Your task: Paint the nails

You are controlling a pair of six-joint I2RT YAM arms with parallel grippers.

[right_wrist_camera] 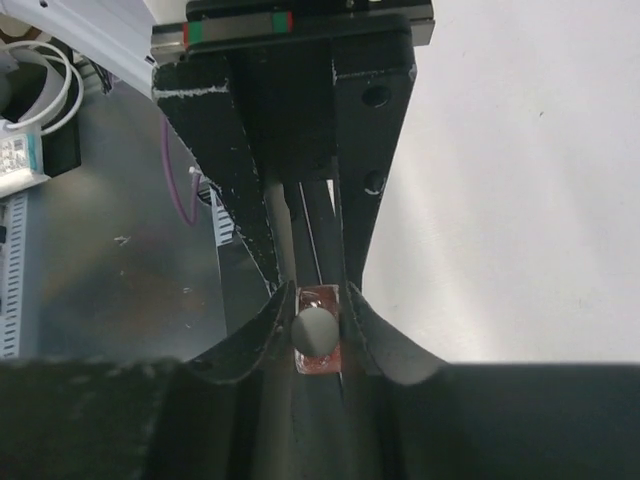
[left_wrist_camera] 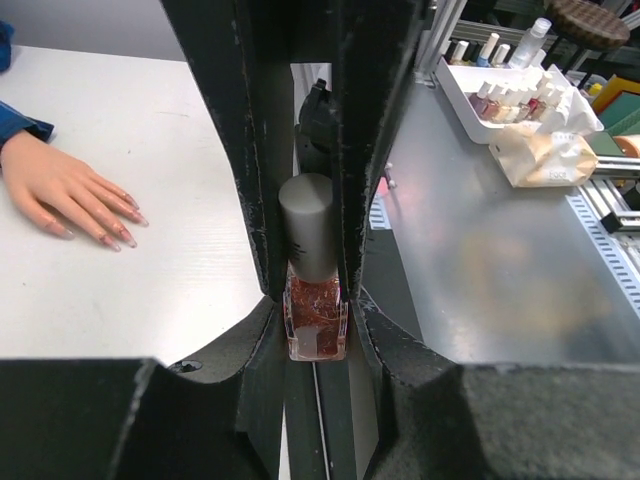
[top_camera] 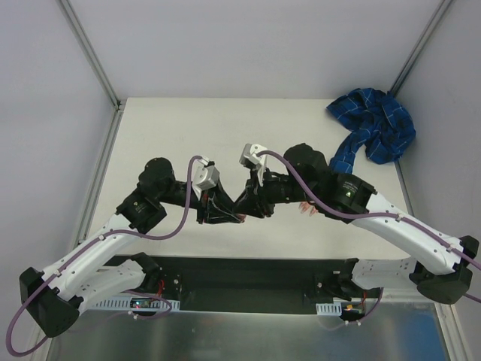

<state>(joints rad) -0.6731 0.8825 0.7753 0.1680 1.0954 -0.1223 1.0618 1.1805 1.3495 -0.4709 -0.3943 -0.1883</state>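
Bright, even overhead light, soft shadows; left tool (left_wrist_camera: 315,335) dark, blurred near the lens.

Polish bottle (left_wrist_camera: 316,300): no lettering legible on the glass or the grey cap.
Small bottles (left_wrist_camera: 497,98) in the white tray (left_wrist_camera: 462,112): labels too small to read.
Green-and-red strip (right_wrist_camera: 240,20), top of the right wrist view: colour bands only, no characters to be made out.
White box (right_wrist_camera: 20,160), left edge of the right wrist view: fine markings, too small to read.
Legible text, brands, numbers, signs: none in any view.
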